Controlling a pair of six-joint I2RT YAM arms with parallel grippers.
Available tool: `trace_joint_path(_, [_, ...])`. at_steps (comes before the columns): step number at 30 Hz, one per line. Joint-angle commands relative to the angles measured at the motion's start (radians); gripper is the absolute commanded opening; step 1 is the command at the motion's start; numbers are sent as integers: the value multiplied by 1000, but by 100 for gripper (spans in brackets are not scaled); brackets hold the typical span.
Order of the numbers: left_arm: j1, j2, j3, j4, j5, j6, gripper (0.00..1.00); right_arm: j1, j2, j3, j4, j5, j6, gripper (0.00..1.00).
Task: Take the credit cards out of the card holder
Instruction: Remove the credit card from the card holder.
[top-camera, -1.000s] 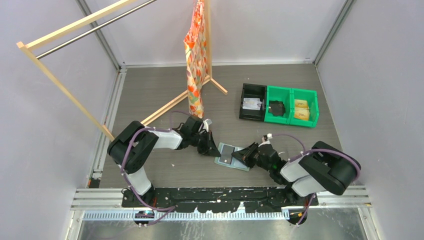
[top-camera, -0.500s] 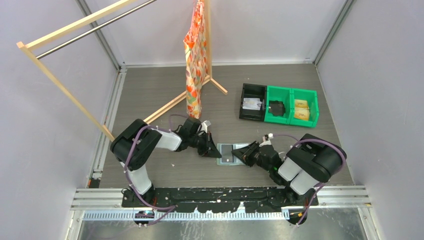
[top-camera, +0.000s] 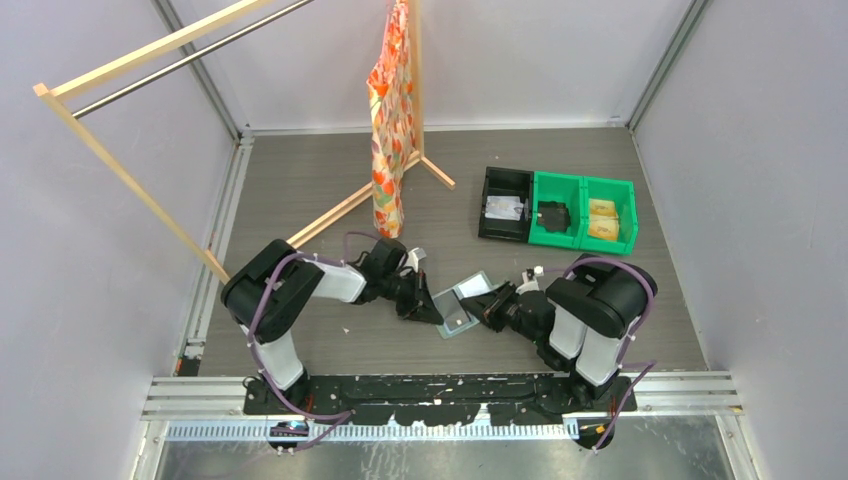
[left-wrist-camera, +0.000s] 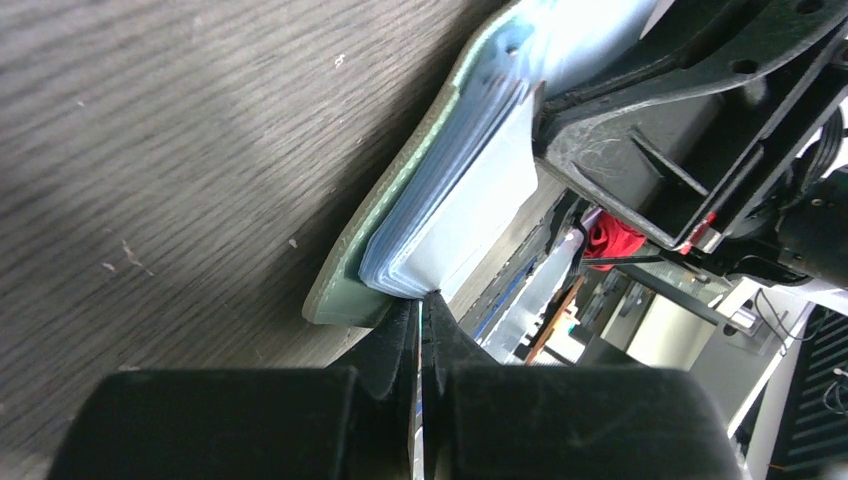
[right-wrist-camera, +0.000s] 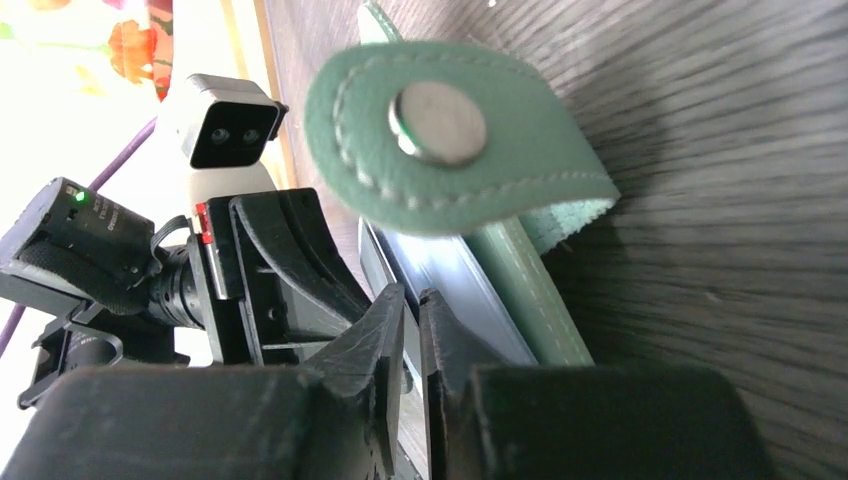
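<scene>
Swung askew, the card holder (top-camera: 455, 318) lies mid-frame; our left hand (top-camera: 432, 310) is clamped closed, our right hand (top-camera: 487, 305) nearly shut; cards (left-wrist-camera: 470, 200) remain inside.

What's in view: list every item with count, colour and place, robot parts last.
card holder: 1, sage-green, open between grippers
rack: 1, wood with metal bar, left
cloth: 1, orange patterned, hanging from rack
black bin: 1, far right, white item inside
green bins: 2, beside black bin; dark item, yellow items
table: 1, grey wood-grain
left gripper: 1, black, shut at holder's corner
right gripper: 1, black, narrow gap, at holder's inner layers
</scene>
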Motion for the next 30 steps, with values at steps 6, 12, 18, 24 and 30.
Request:
trace_joint_path(6, [-15,-23,57,-85,-147,84,0,34,-44,-4,-23,-244,-46,17])
trace_joint_path(12, [-15,-47,58,-110,-152,101,1,36,9,2,19,-308,-59,16])
trace_joint_path(18, [-15,-78,78,-194,-191,154,1,35,9,3,20,-339,-75,16])
trace_joint_path(24, [-14,-86,124,-270,-202,212,1,35,-18,10,15,-380,-84,17])
trace_joint_path(30, [-15,-120,169,-362,-243,265,7,35,-21,17,11,-401,-89,17])
